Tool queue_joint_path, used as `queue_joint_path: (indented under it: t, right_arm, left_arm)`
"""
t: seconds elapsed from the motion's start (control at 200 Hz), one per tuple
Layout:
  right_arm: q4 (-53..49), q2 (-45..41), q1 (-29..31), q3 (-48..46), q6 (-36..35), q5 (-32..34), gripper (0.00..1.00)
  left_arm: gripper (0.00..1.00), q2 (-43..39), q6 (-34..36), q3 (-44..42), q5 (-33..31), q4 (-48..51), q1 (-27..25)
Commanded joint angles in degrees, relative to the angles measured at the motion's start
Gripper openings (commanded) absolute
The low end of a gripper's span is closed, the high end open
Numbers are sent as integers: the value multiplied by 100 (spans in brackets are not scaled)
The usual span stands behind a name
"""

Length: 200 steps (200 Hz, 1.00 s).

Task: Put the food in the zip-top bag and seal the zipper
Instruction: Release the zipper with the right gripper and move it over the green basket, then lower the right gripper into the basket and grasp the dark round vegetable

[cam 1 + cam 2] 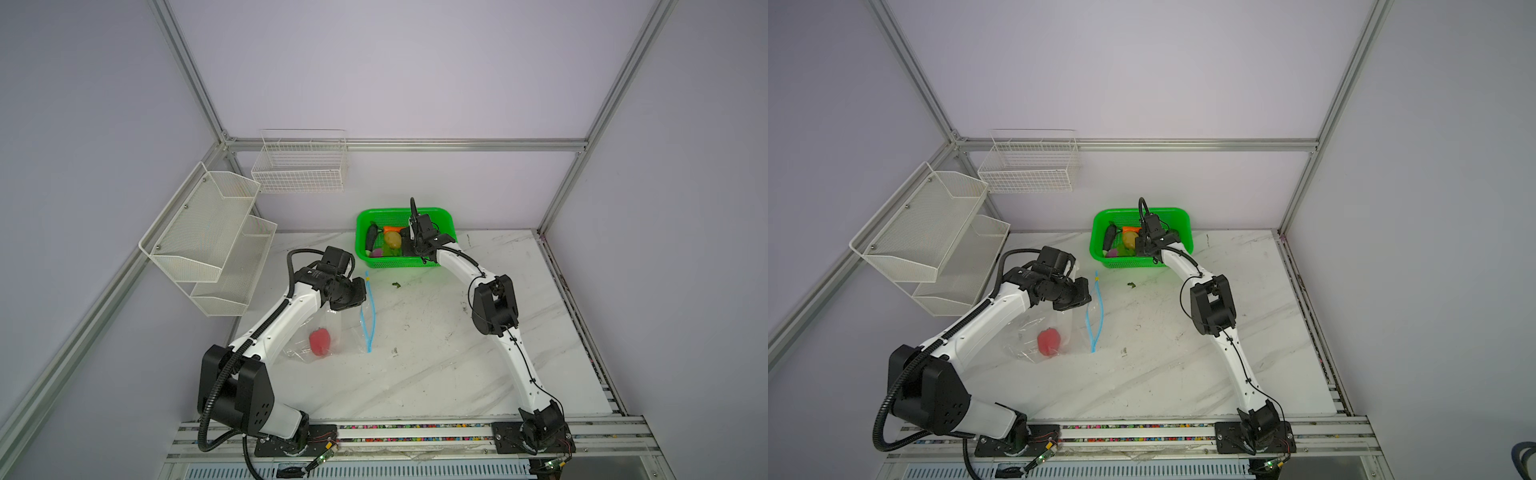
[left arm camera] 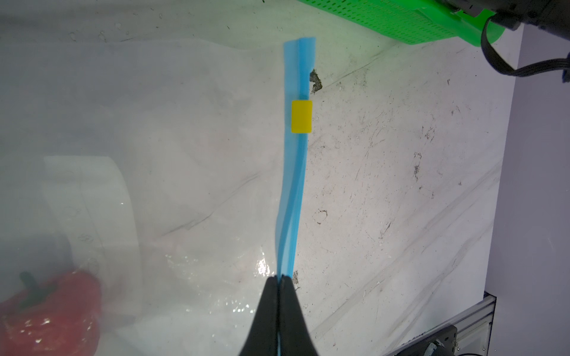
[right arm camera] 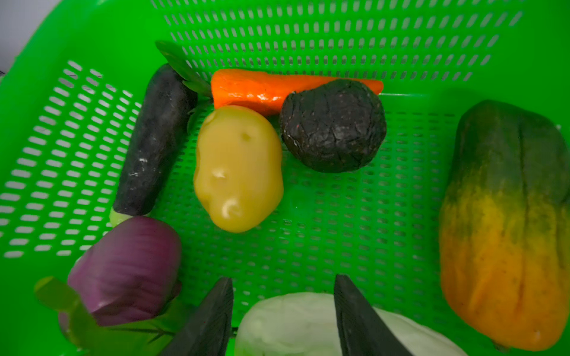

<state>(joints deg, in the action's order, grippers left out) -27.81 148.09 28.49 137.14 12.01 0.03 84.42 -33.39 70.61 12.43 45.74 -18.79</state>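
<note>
The clear zip-top bag lies on the table's left half, its mouth held up, with a red pepper inside it. My left gripper is shut on the bag's blue zipper, some way from the yellow slider. My right gripper hangs open inside the green basket, its fingers to either side of a white radish. The rest of the food lies in the basket: yellow potato, carrot, dark eggplant, purple onion.
A dark round piece and a long green-and-orange fruit also lie in the basket. A small green scrap sits on the table in front of it. White wire racks hang on the left wall.
</note>
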Motion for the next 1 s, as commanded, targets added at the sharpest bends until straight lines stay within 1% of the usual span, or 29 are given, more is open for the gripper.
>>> queue_joint_path:
  t: [0.0,0.185,0.495,0.78,0.915,0.995]
  right_arm:
    - [-544,-237,7,-44,-224,75,55]
    - [-699,-469,5,-393,-282,88,55]
    - [-429,-1076,58,-1350,-119,19,54]
    - [-388,-1269,319,-1680,7,-51,54]
    - [-304,-1355,376,-1931,117,-111,54]
    - [-320,-1379,387,-1925,144,-134,54]
  left_arm:
    - [0,-49,64,41,54,-95,-10]
    - [0,-53,65,63,59,-96,-11]
    - [0,-179,36,32,31,-94,-11]
    - [0,-206,20,36,38,-93,-11]
    - [0,-220,23,40,38,-103,-11]
    - [0,-219,14,39,63,-107,-18]
